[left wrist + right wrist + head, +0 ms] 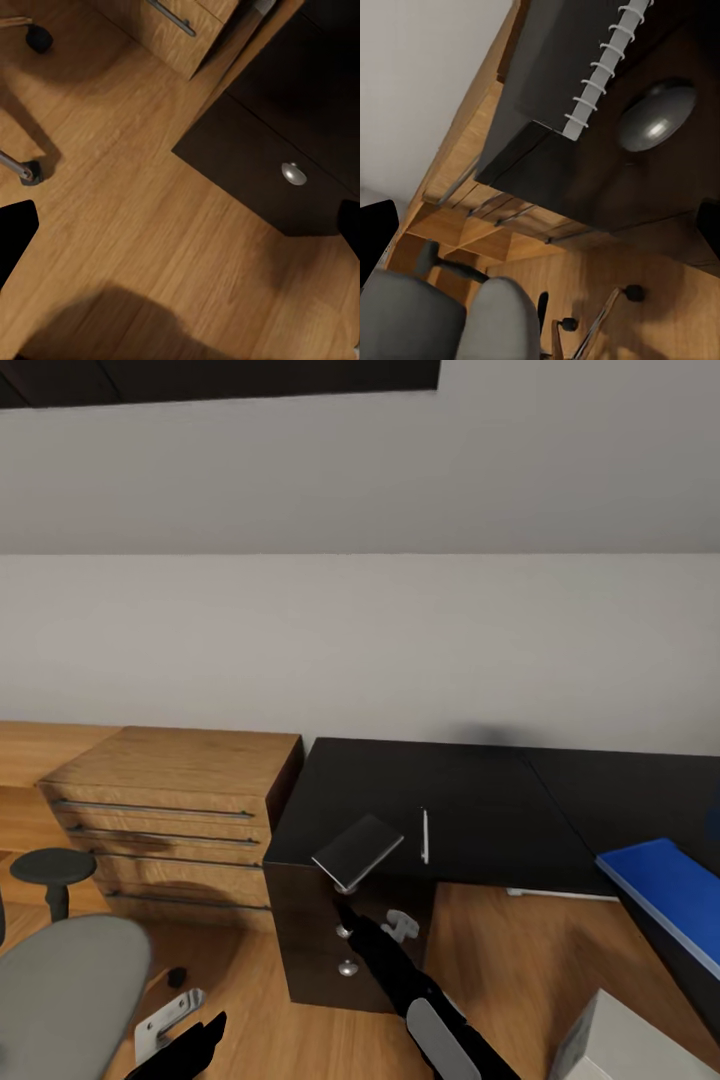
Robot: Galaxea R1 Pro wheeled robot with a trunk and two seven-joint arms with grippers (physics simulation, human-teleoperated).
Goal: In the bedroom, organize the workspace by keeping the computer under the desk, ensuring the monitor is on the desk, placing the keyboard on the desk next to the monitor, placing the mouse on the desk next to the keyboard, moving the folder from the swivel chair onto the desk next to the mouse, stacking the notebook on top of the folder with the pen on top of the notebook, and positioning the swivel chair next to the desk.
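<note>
The notebook (357,850) rests on the desk, jutting over its front edge, and your right gripper (345,895) sits just under it — its fingers are open, not pinching the spiral edge. Beyond them the pen (424,834) lies on the desk, the folder (668,895) well off to the right. Your left gripper (205,1028) hangs low beside the chair (65,990), fingers spread wide, holding nothing.

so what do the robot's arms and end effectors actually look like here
In the head view the right arm is glossy black with a light grey oval panel on its forearm, tapering toward its end effector. The left arm is plain black too. In the left wrist view the left end effector's fingertips are flat black shapes. No cables or markings are visible.
</note>
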